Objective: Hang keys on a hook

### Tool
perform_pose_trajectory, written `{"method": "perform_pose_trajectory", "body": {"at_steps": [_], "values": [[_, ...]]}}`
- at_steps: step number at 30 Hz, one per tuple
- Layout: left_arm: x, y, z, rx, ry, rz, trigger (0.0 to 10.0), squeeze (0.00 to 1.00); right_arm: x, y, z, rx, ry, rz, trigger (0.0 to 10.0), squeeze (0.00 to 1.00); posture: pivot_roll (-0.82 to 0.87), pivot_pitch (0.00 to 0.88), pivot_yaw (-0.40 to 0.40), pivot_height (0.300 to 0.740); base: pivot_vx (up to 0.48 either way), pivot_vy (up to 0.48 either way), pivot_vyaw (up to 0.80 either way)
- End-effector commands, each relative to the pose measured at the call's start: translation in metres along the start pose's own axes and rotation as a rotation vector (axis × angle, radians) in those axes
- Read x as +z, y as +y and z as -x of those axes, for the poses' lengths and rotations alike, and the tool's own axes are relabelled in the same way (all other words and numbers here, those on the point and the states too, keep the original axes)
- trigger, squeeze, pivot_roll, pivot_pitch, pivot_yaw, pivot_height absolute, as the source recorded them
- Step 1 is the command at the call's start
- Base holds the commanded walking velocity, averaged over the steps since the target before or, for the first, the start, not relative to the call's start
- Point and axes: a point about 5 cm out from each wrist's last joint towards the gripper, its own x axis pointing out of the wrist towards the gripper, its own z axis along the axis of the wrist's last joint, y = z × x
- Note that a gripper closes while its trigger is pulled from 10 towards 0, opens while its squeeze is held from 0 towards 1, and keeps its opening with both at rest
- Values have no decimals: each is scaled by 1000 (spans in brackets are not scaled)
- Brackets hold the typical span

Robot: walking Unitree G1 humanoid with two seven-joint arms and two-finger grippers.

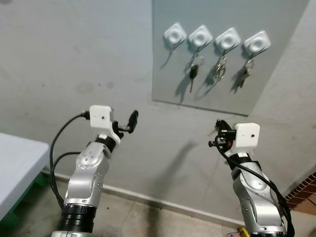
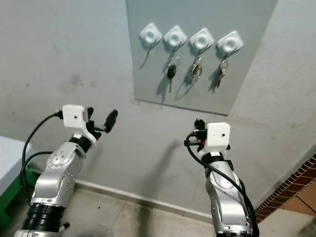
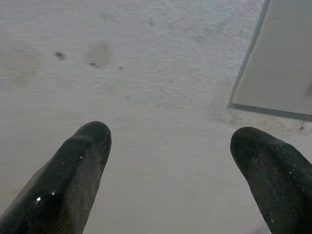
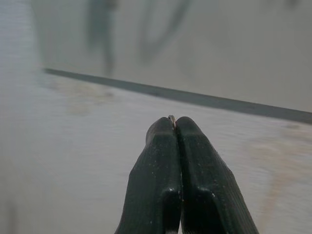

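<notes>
A grey wall panel (image 1: 227, 94) is carrying four white hooks; the leftmost hook (image 1: 175, 35) is hanging bare, up and left of the right tool (image 4: 175, 122), which is pinching a thin metal key ring (image 4: 171, 117). The left tool (image 3: 170, 146) is gaping idle.

Right end effector (image 4: 175, 122) pinches a sliver of metal (image 4: 171, 117) at the fingertips; too little shows to tell what it is. From the head, its fingers sit left of the wrist camera housing (image 1: 247, 136). Key bunches (image 1: 219, 68) too small to count. Bench (image 1: 17, 165) cut off at frame edge. Panel (image 4: 195, 44) behind the right fingers is blurred.
</notes>
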Motion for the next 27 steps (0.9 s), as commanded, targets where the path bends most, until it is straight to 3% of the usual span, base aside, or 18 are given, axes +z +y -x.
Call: {"method": "perform_pose_trajectory", "body": {"at_steps": [1, 11, 14, 16, 22, 27], "values": [[2, 0, -2, -8, 4, 5, 10000, 0, 3, 1, -2, 16, -6, 0, 10000, 0, -45, 0, 5, 740, 0, 0, 0], [5, -12, -3, -129, 11, 44, 10000, 0, 13, 8, -8, 154, -26, -3, 10000, 0, -49, 0, 1, 740, 0, 0, 0], [10, -17, -2, -183, -3, 22, 10000, 0, 19, 11, -12, 208, -36, -14, 10000, 0, -47, 0, -2, 740, 0, 0, 0], [14, -24, -1, -237, -21, -44, 10000, 0, 27, 15, -18, 270, -53, -34, 10000, 0, -37, 0, -8, 740, 0, 0, 0], [19, -35, 1, -307, -38, -135, 10000, 0, 44, 24, -33, 367, -95, -67, 10000, 0, -24, 0, -15, 740, 0, 0, 0], [22, -37, 1, -316, -44, -123, 10000, 0, 56, 29, -43, 405, -131, -78, 10000, 0, -20, 0, -15, 740, 0, 0, 0]]}}
